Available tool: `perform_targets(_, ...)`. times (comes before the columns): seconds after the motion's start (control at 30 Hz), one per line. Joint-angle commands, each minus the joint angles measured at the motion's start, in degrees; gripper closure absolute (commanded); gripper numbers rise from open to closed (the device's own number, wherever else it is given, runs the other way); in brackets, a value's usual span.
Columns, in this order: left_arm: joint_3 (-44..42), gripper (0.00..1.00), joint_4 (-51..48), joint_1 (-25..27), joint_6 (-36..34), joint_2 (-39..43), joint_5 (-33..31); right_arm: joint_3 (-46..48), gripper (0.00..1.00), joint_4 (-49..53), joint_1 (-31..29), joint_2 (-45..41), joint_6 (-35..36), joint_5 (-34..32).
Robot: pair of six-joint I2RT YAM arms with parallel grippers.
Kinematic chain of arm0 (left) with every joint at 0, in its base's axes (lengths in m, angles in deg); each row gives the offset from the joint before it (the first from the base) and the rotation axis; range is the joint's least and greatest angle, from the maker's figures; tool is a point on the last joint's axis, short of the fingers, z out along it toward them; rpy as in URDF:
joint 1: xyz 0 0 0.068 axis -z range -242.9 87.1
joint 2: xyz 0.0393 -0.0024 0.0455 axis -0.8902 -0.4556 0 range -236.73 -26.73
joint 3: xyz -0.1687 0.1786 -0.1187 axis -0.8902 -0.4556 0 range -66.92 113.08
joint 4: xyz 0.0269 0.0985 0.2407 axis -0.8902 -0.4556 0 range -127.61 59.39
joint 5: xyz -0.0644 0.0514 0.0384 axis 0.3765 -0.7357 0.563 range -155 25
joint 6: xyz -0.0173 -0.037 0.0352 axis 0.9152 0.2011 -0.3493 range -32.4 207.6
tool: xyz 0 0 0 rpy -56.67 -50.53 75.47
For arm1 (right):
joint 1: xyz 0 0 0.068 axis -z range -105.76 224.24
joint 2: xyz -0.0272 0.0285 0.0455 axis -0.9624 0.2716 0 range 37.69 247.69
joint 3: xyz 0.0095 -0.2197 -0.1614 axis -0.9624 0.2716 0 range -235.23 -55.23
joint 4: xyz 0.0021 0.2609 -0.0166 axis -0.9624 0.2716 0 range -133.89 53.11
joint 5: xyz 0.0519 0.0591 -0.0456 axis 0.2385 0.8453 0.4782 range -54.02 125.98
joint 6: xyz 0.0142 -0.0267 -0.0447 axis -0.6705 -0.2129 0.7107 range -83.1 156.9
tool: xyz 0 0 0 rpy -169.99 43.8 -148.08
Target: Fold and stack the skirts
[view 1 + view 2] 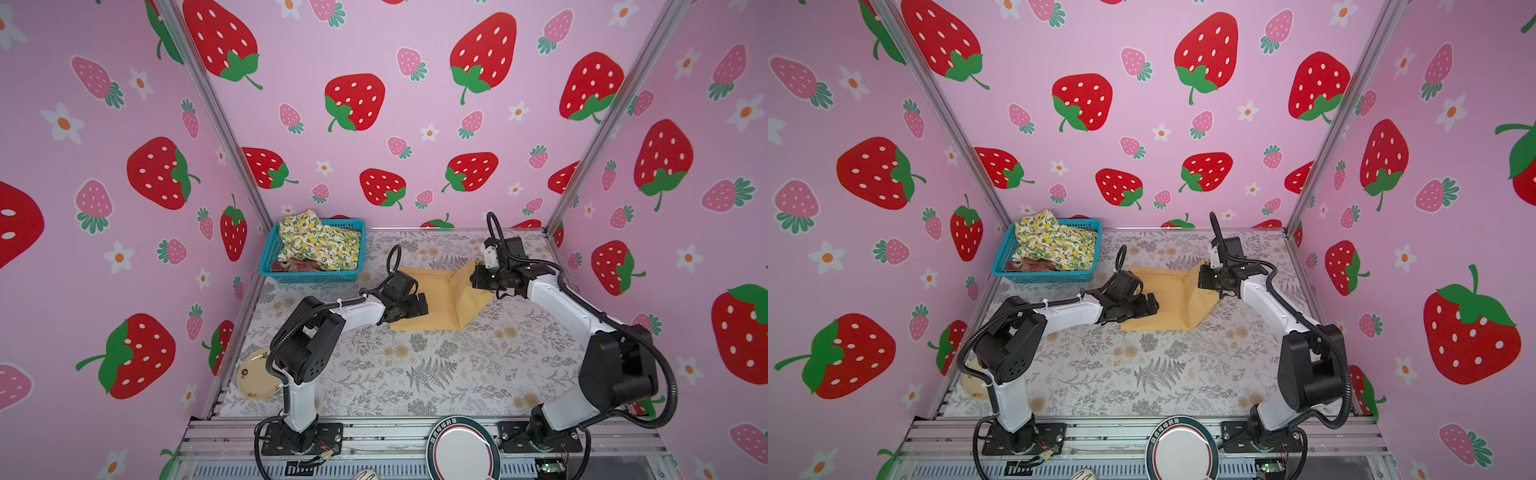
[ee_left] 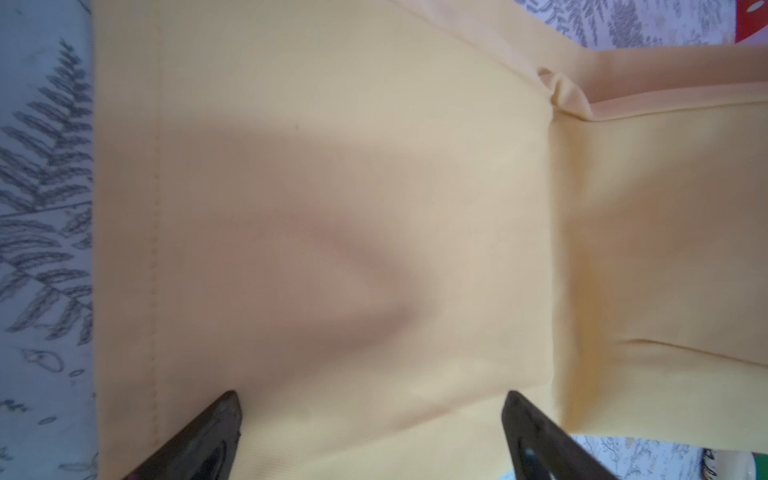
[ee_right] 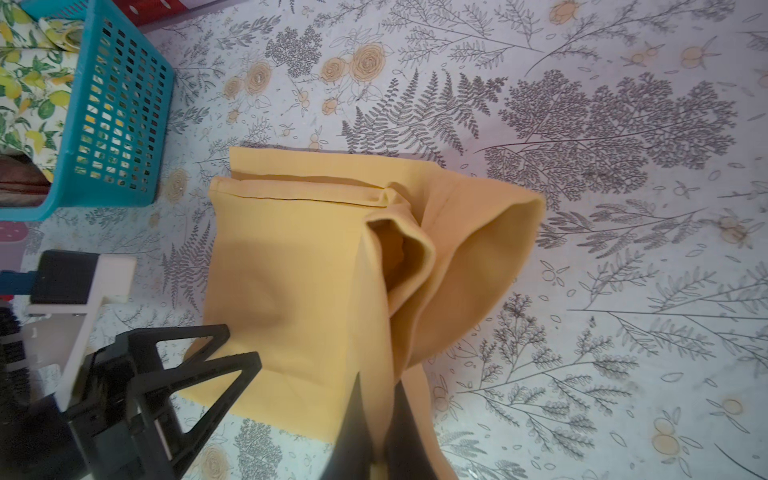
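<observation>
A teal basket (image 1: 309, 277) at the table's (image 1: 415, 374) far left corner holds the lemon skirt (image 1: 320, 243) atop the plaid skirt (image 1: 297, 265); a plate (image 1: 253, 374) lies partly behind the left arm. The yellow skirt (image 1: 444, 299) lies mid-table, its left half flat under the wide-open left gripper (image 2: 370, 401). Its right edge is lifted, pinched in the closed right gripper (image 3: 376, 399).

The mustard skirt (image 1: 440, 299) lies spread, one side raised; lemon skirt (image 1: 318, 245) covers plaid skirt (image 1: 297, 264) inside the basket (image 1: 311, 277).
</observation>
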Motion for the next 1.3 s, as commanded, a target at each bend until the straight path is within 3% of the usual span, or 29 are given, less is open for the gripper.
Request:
perform_targets(0.0, -1.81, 0.01, -0.41, -0.13, 0.49, -1.71, -0.26, -2.74, 1.0, -0.53, -1.59, 1.21, -3.19, 2.26)
perform_targets(0.5, -2.91, 0.01, 2.46, -0.04, 0.66, -2.2, 1.58, -8.62, 1.0, -7.1, -9.67, 10.41, -12.24, 6.74)
perform_targets(1.07, -5.16, 0.01, 3.96, -0.07, 0.55, 0.48, 1.98, -5.17, 0.97, -20.27, -10.94, 20.96, -20.29, 12.39)
perform_targets(1.27, -6.62, 0.01, 4.27, -0.08, 0.57, 2.94, 1.87, -3.04, 0.89, -25.25, -10.88, 23.66, -22.94, 14.76)
